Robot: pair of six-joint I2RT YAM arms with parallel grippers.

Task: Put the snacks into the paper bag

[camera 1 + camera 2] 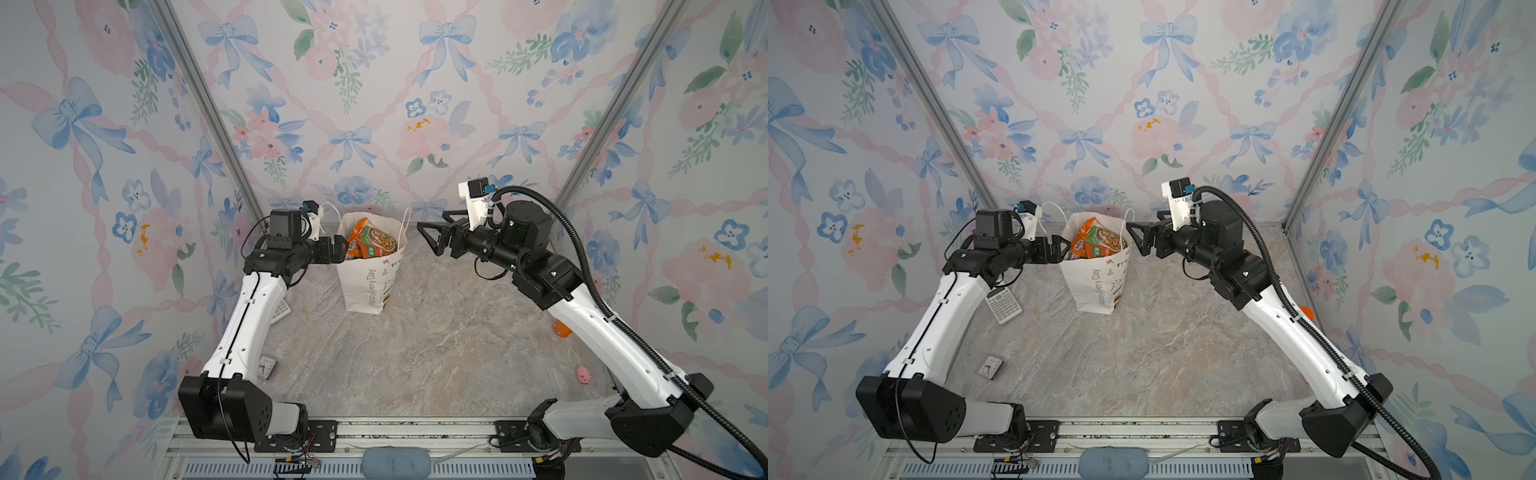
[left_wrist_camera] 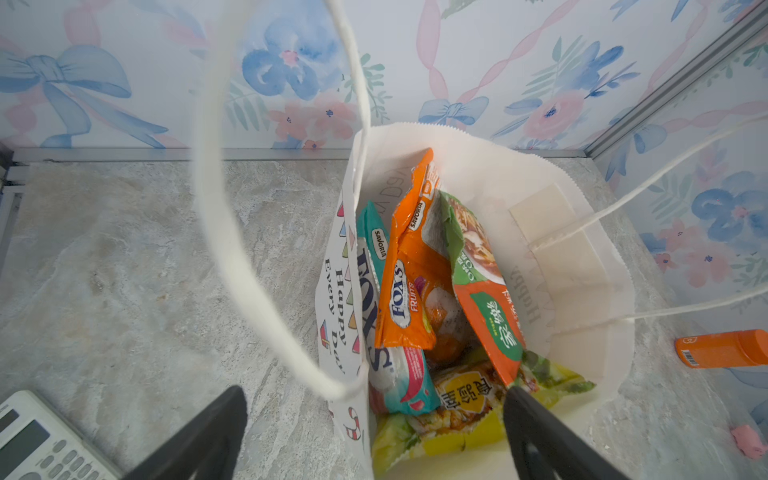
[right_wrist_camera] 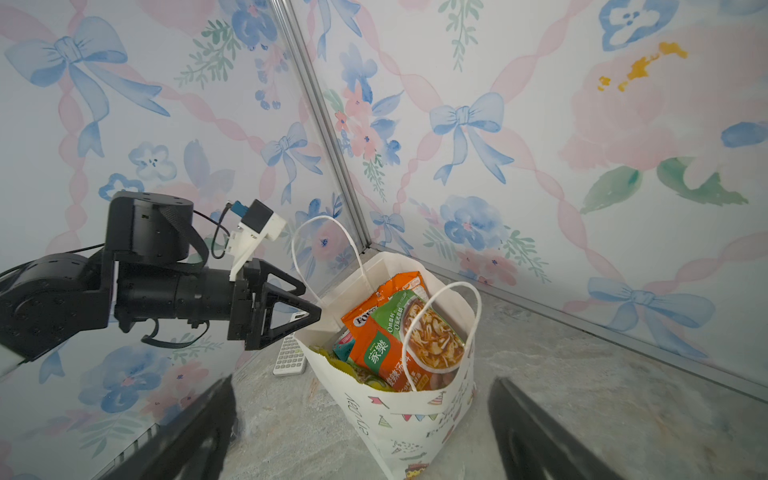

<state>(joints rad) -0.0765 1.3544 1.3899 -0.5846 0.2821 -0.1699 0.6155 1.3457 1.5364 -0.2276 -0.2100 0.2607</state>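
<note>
Paper bag [image 1: 365, 291] upright toward the back of the counter [image 1: 415, 353]. Snacks [image 1: 372, 243] packed inside, tops poking above the rim. No loose packets spotted on the counter.

Left hand [image 1: 1062, 248] at the bag's rim, spread wide, holding nothing; contact with the paper unclear. Right hand [image 1: 1142, 229] well clear of the opposite rim, also wide and empty.

Judged step: pulling the left hand clear of the bag mouth.
- Lift up and back, minding the cord handle [image 2: 216, 208] looped close by; a snag would likely tip the bag.
- Keep the right hand ready to steady the rim.
- Leave the calculator [image 1: 1003, 305] and bottle [image 2: 723, 347] alone.
</note>
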